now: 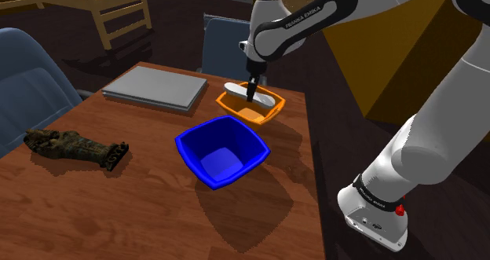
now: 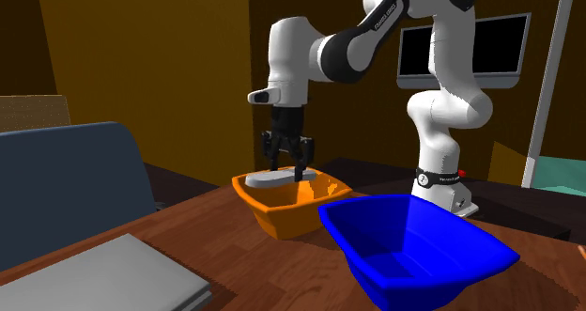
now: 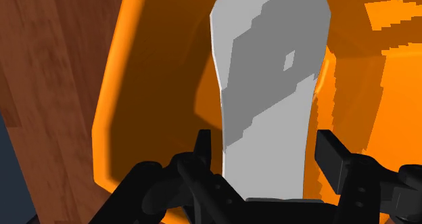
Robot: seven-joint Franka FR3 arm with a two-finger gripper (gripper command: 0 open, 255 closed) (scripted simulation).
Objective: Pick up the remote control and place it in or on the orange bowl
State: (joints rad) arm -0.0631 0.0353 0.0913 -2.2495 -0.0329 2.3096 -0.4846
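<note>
Remote control point(image 3: 267, 87) is pale grey and lies across orange bowl point(image 3: 135, 87), riding high near rim. Gripper point(image 3: 265, 141) sits just above bowl, fingers parted astride remote, clasping nothing. Risk: slanted lift-off, fingertip close alongside snags remote, tips it over bowl's rim onto table point(image 1: 157, 211).

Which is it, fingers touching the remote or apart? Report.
Apart. In the wrist view, the fingers flank the remote, with orange bowl showing between.

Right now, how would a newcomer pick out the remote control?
On the brown wooden table, find the orange bowl beside the blue bowl. The remote control is the pale grey, narrow slab lying across that bowl beneath the black gripper. Unlike the broad flat grey box, it is slim.
</note>
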